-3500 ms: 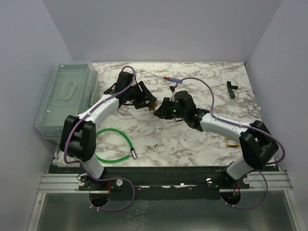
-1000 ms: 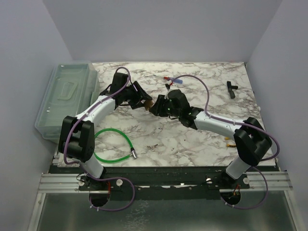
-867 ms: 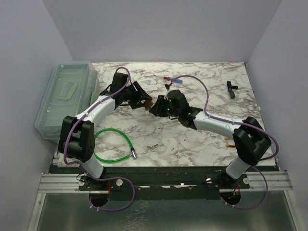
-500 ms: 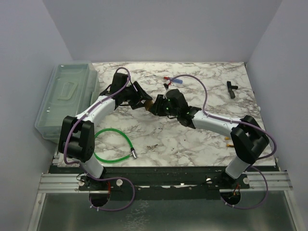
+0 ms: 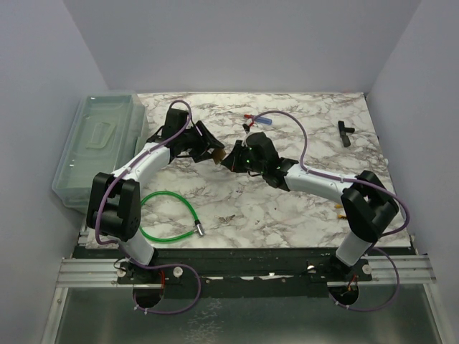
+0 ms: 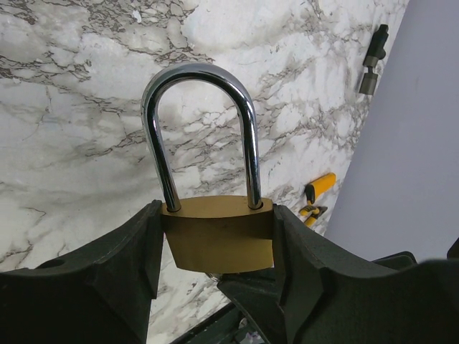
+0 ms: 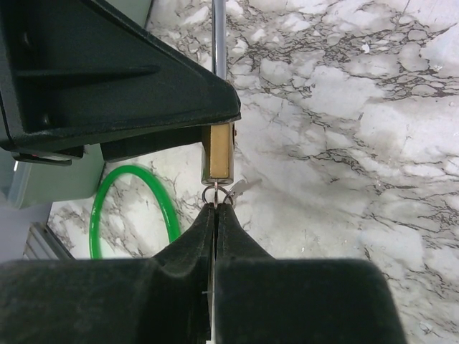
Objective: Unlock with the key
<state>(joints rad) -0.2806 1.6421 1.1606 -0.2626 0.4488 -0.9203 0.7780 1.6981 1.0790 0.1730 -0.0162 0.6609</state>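
Clear plastic box (image 5: 100, 147): lidded, off the surface's left edge, beside the far-left corner.

Green cable (image 5: 168, 215): a loop near the front-left corner of the marble surface (image 5: 301, 215), its metal tip toward the front edge; also seen as a green arc in the right wrist view (image 7: 136, 208).

Left gripper (image 6: 215, 244): toward the far middle of the surface, clamped on the padlock's brass body, one finger on each side.

Padlock (image 6: 211, 236): small, brass body, chrome shackle (image 6: 201, 129) pushed in at both legs, so still locked. In the right wrist view the body (image 7: 217, 152) shows edge-on, with its bottom face toward the right gripper.

Right gripper (image 7: 215, 211): fingers pressed together, tips just short of the padlock's bottom face. From above (image 5: 233, 159) it meets the left gripper tip to tip (image 5: 215, 152).

Key (image 7: 228, 190): tiny, pale silvery, at the padlock's bottom face, right at the right gripper's fingertips. A small wire ring (image 7: 215, 195) sits between the tips and the lock. Whether the tips pinch the key itself or only the ring cannot be told; how far the key sits in the lock is also unclear.

Small red-and-blue piece (image 5: 257, 120): near the far edge, centre.

Black fitting (image 5: 346, 132): near the far-right corner.

Yellow bits (image 5: 338, 208): near the right edge.
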